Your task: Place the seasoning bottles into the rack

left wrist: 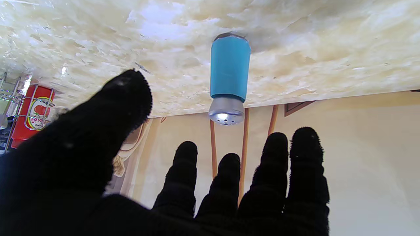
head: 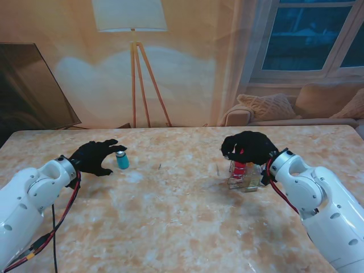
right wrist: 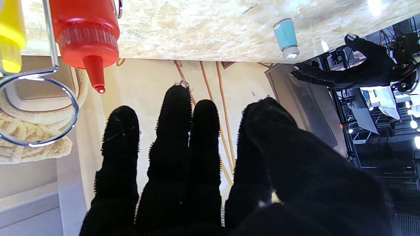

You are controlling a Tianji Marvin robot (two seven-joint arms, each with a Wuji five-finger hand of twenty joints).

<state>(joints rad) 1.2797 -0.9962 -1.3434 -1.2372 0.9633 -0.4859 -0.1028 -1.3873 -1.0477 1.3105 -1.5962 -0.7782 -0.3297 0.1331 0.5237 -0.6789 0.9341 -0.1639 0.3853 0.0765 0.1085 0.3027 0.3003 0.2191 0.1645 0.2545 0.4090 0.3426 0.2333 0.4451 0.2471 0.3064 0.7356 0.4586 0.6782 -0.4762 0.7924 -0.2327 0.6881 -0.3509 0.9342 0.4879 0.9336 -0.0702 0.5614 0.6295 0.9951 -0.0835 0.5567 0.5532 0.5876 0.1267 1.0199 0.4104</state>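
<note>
A small blue shaker bottle [head: 121, 160] with a silver cap stands upright on the marble table, on my left side. My left hand [head: 95, 157] is open beside it, fingers spread near the bottle and not touching; the left wrist view shows the blue shaker [left wrist: 229, 73] just beyond the fingertips [left wrist: 275, 144]. The wire rack [head: 245, 175] stands on my right with a red squeeze bottle [right wrist: 86, 36] and a yellow bottle [right wrist: 11, 32] in it. My right hand [head: 248, 149] hovers open over the rack's top, holding nothing.
A red squeeze bottle with a tomato label [left wrist: 34, 111] shows at the rack's side in the left wrist view. An empty rack ring [right wrist: 39, 111] hangs close to my right hand's fingers. Bare marble lies between the two hands.
</note>
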